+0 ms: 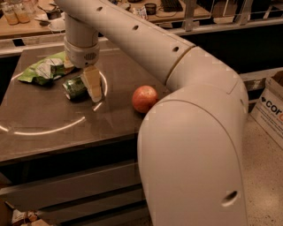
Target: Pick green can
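— What is hard to make out here?

— Mostly the gripper [90,84]. It hangs down from the wrist over the left part of the dark table [53,132], and its pale end stands just right of the green can [74,88], close enough that I cannot say if they touch. The claw is apart; the wrist housing covers the top of it.

— And the can itself?

— It lies on its side on the tabletop, just in front of the crinkled green snack bag [42,70]. Its right end is hidden behind the gripper, and its markings are too dim to read.

— What else is covered or cut off?

— The big pale arm [132,31] crosses from the top of the picture, and its bulky lower part fills the right foreground, hiding the table's right corner. The apple [144,99] sits well right of the can, with its lower right edge tucked behind the arm.

— Any containers?

— A cardboard box [270,108] on the floor at the far right, cut by the frame; only the letters "cor" show, and its inside is out of sight. On the back counter, top left, jars [11,13] are cropped at the top and seem to hold something orange-brown. Under the table are closed drawers [66,190]
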Tool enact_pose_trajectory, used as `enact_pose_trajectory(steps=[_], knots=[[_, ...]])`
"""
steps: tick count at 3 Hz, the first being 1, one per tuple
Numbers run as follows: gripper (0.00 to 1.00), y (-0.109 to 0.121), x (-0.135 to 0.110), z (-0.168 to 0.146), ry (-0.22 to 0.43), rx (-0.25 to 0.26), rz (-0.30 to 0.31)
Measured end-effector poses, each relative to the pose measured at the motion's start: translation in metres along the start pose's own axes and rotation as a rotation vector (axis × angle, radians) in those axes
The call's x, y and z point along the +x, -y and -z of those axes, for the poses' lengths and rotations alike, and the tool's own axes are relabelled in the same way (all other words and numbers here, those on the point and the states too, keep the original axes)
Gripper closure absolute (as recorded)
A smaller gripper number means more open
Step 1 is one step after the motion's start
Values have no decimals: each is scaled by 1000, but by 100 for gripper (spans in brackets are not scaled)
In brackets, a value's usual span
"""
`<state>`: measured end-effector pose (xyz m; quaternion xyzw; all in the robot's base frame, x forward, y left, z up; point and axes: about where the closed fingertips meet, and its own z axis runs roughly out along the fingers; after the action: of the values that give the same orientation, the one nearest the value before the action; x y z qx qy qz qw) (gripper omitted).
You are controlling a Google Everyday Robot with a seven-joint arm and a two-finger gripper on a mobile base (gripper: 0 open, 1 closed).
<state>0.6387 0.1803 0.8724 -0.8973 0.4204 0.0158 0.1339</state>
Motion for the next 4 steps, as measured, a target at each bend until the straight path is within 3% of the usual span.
enact_pose_trajectory(steps=[1, 2, 3, 4], knots=[[35, -5, 0, -14, 35, -65, 73], [59, -9, -2, -18, 29, -112, 106], [81, -10, -10, 15, 65, -46, 127], [100, -15, -21, 81, 224, 116, 117]])
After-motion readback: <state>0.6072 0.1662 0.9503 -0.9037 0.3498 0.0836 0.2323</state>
